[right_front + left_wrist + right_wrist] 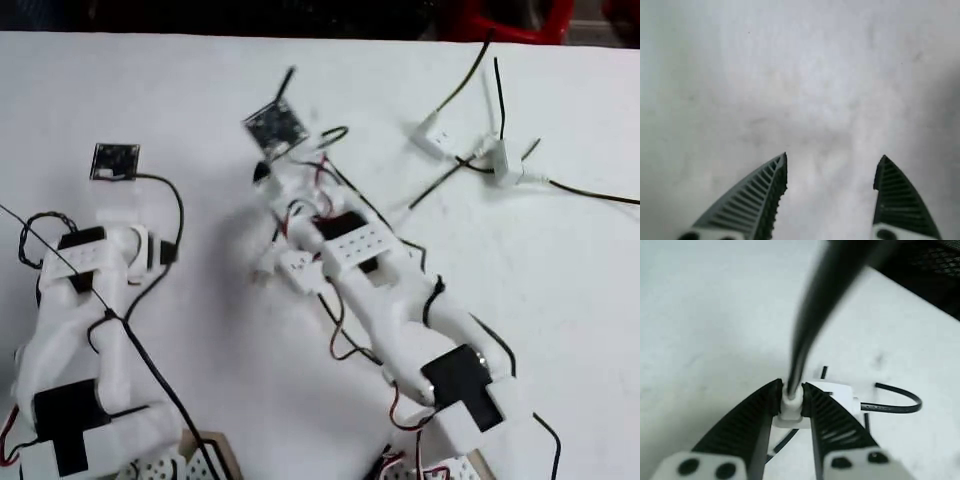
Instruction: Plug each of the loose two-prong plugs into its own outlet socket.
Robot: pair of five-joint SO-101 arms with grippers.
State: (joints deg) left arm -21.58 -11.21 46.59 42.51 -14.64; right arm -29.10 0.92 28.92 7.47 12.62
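The left arm is sitting at the left side of the white table (210, 80). The left gripper (834, 156) is hanging over bare tabletop, its grey ribbed fingers (765, 192) standing well spread and gripping nothing.

Further right, near the middle of the table, the right gripper (791, 389) is pinching a small white plug (789, 411) between its two dark ribbed pads (832, 422), which are pressing on the plug's sides. The plug is looking like a short, blocky white body with softened corners. A black cord (815, 310) is coming out of its upper end and rising between the fingertips toward the wrist camera. Its prongs are hidden. In the high view that cord is poking out beyond the gripper toward the far edge of the table.

Just beside the held plug a white block (842, 392) is lying on the table, with a thin black wire (897, 405) curling away from it in a loop. Whether block and plug are touching cannot be told.

At the right of the table, well apart from the right gripper, a small white piece (432, 137) is lying with a dark lead running toward the far edge. Near it a branching white piece (500, 157) is lying with dark leads spreading out from it
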